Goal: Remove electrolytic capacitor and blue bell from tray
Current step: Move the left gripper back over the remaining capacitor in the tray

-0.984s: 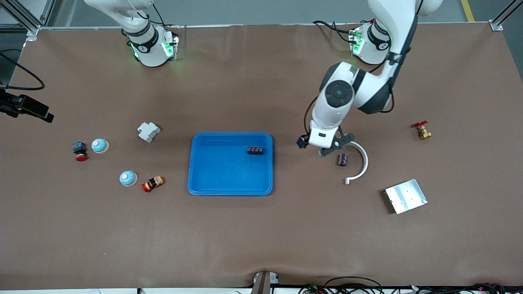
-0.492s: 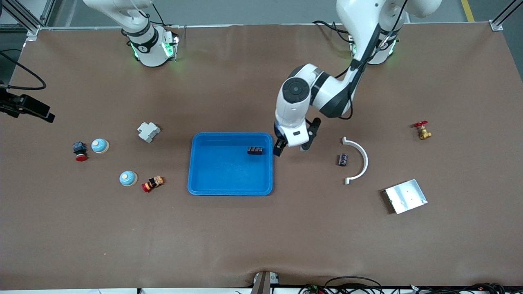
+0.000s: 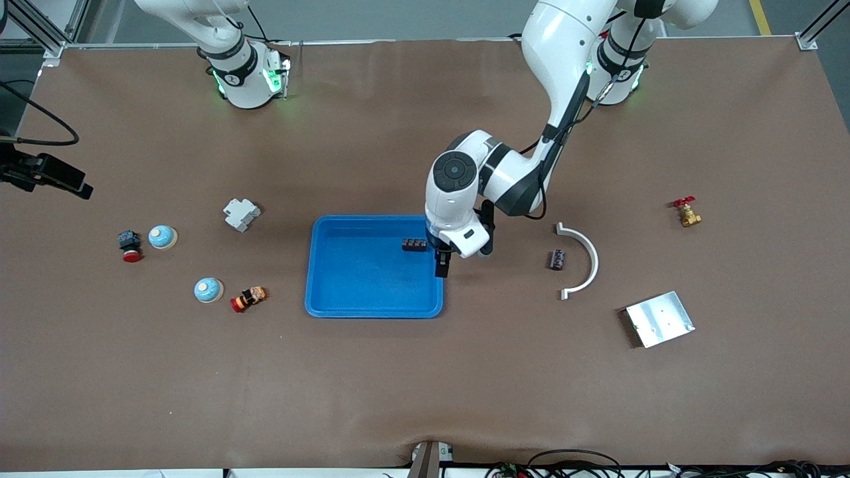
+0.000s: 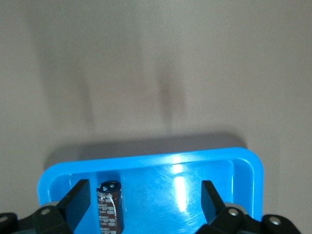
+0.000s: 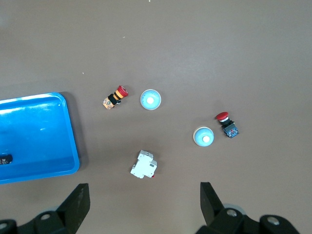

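Note:
A dark capacitor (image 3: 414, 245) lies in the blue tray (image 3: 372, 302), close to the wall at the left arm's end. My left gripper (image 3: 459, 257) hangs open over that wall. In the left wrist view the capacitor (image 4: 109, 207) shows below the left gripper (image 4: 145, 197), near one finger and untouched, on the tray (image 4: 161, 161). A second capacitor (image 3: 556, 259) rests on the table beside a white arc (image 3: 584, 259). Two blue bells (image 3: 162, 236) (image 3: 208, 289) stand toward the right arm's end. My right gripper (image 5: 145, 197) is open, high over the table, with both bells (image 5: 150, 99) (image 5: 203, 137) below.
A white breaker (image 3: 241, 214) and two red push buttons (image 3: 130, 245) (image 3: 248, 299) lie near the bells. A metal plate (image 3: 659, 319) and a brass valve (image 3: 687, 212) sit toward the left arm's end.
My left arm swung from over the capacitor by the white arc across to the tray's wall, gripper open and empty throughout. The objects on the table stayed put.

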`<state>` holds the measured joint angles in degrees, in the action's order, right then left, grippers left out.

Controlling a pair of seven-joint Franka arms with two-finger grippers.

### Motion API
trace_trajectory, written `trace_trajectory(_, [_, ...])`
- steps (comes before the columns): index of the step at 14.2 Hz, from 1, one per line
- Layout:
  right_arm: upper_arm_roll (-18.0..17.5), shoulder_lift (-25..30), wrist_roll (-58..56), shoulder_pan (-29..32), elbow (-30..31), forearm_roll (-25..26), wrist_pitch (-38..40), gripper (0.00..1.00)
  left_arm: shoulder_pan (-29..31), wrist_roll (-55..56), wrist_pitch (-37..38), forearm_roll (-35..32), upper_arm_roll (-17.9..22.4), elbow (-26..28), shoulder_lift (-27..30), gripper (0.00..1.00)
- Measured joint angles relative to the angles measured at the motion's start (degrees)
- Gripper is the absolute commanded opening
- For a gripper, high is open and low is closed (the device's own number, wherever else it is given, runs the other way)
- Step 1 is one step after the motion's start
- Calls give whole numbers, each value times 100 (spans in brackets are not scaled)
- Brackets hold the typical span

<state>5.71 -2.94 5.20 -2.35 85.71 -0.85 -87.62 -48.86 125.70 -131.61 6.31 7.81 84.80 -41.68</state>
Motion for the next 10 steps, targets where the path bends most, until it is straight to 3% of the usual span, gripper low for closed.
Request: trace_trajectory(10, [63, 0, 2, -20, -1, 0, 137, 100, -351, 626, 25, 0, -21, -585, -700, 100])
